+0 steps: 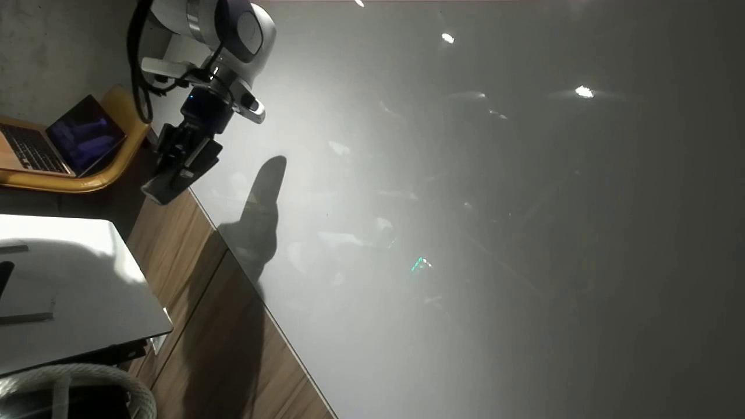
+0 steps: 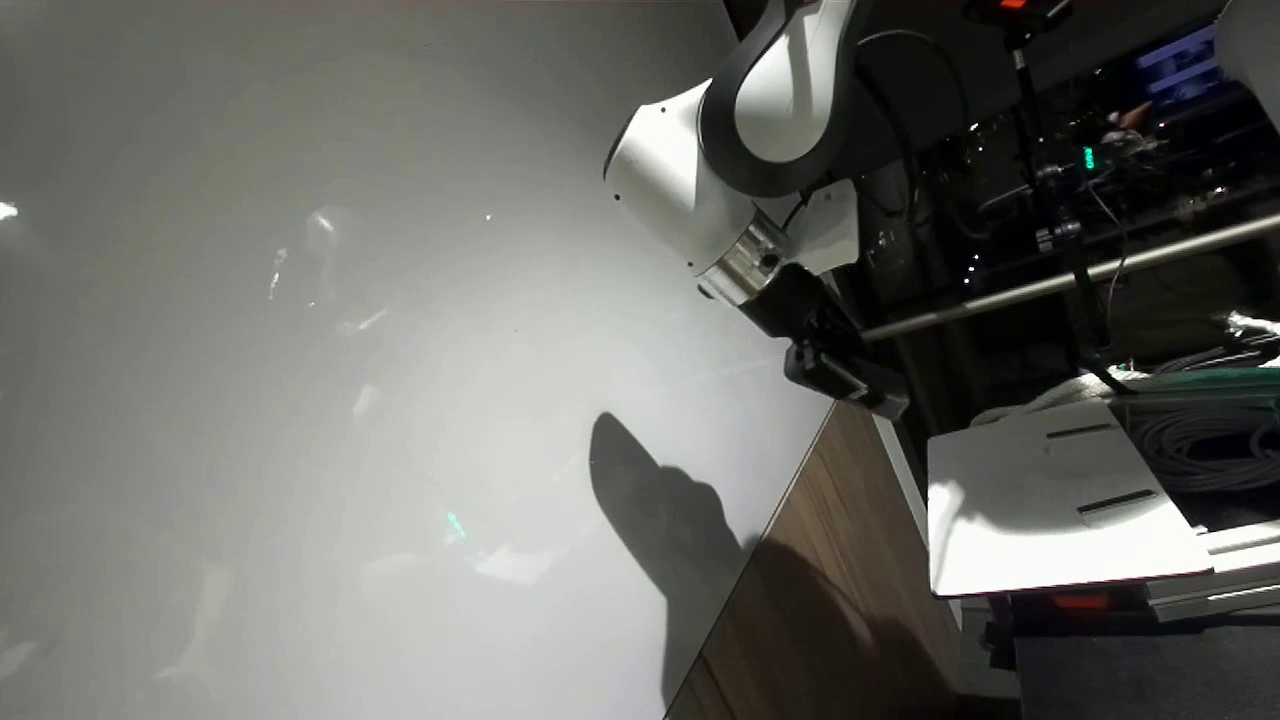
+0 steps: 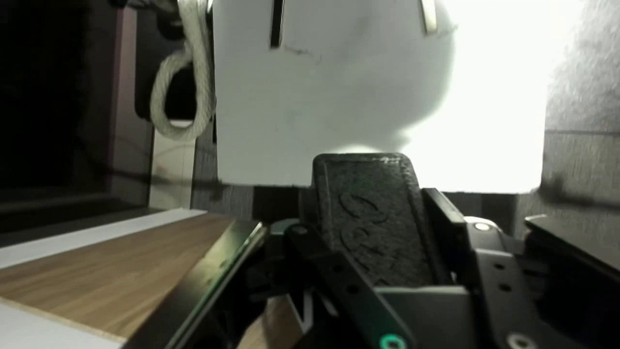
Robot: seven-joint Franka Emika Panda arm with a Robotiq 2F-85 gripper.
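Black block (image 3: 378, 228): gripped in the tool (image 3: 370, 208), the face toward the wrist camera marked with curved lines.
Tool: clamped on the block from both sides; in both exterior views a gap parts it from the white panel (image 3: 300, 111).
White arm (image 2: 660, 170): bent at its joints and carrying the tool, with a black cable (image 1: 137, 64) looping alongside in an exterior view.
White panel: just beyond the block in the wrist view, part shaded and part glaring bright, with two narrow strips (image 3: 276, 24) on it.
Pale rope (image 3: 205, 87): looped beside the panel.
Wood-grain surface (image 1: 169, 233): meets the edge of the glossy surface (image 1: 524, 291), a dark shadow (image 1: 262, 221) lying across both.
Glossy surface: broad, pale grey, speckled with bright reflections (image 1: 584, 91); whether it lies flat or stands, I cannot tell.
Laptop (image 1: 78, 139): open on a yellow chair (image 1: 119, 169), in an exterior view.
Metal pole (image 2: 1060, 285): slanting across the dark background in an exterior view.
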